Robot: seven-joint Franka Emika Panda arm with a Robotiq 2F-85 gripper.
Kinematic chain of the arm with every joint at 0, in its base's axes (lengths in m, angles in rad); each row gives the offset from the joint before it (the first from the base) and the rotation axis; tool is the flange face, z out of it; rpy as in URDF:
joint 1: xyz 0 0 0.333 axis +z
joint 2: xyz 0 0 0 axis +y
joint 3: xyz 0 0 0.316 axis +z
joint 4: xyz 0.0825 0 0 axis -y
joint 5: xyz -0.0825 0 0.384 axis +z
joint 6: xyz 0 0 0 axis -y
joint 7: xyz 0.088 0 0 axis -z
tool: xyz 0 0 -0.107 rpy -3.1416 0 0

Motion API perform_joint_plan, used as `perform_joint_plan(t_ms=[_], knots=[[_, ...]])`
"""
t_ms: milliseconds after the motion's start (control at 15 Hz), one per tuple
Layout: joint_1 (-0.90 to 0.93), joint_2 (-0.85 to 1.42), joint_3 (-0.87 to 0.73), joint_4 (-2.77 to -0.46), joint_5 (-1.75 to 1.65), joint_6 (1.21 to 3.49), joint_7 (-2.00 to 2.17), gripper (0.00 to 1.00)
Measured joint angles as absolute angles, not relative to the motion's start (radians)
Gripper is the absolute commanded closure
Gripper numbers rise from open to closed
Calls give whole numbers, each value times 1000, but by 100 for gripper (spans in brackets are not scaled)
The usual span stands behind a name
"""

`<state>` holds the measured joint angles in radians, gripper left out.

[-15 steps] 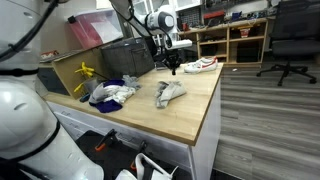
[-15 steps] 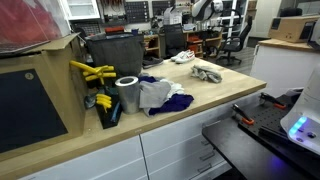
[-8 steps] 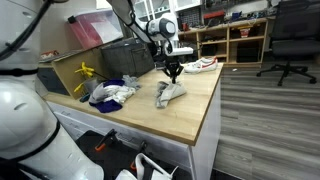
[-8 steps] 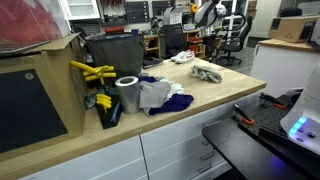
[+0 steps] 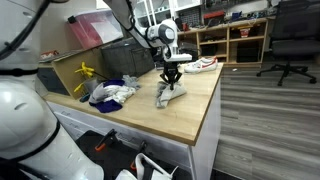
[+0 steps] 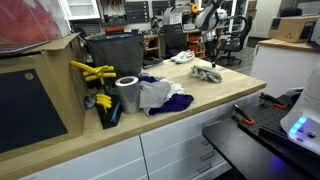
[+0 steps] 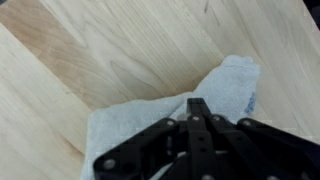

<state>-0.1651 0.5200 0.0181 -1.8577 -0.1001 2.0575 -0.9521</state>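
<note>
A crumpled grey cloth [image 5: 168, 94] lies on the wooden worktop [image 5: 195, 118]; it also shows in the other exterior view [image 6: 208, 73] and in the wrist view [image 7: 130, 125]. My gripper [image 5: 171, 79] hangs straight above it, close to the cloth; it also shows from the other side [image 6: 210, 61]. In the wrist view the fingers [image 7: 198, 104] are pressed together over the cloth, with nothing seen between them. Whether the tips touch the cloth I cannot tell.
A white shoe [image 5: 203, 65] lies at the far end of the worktop. A pile of white and blue cloths [image 5: 110, 92] lies beside yellow clamps [image 5: 84, 72], a metal container [image 6: 127, 94] and a dark bin [image 5: 125, 55]. An office chair [image 5: 290, 40] stands on the floor.
My gripper has moved down and along the worktop, from near the white shoe to just above the grey cloth. The cloth has not moved.
</note>
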Motion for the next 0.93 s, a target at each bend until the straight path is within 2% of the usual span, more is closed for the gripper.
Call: perform_joint_plan(t_ms=[933], knots=[[-160, 534, 19, -1966, -139, 2233, -955, 100]])
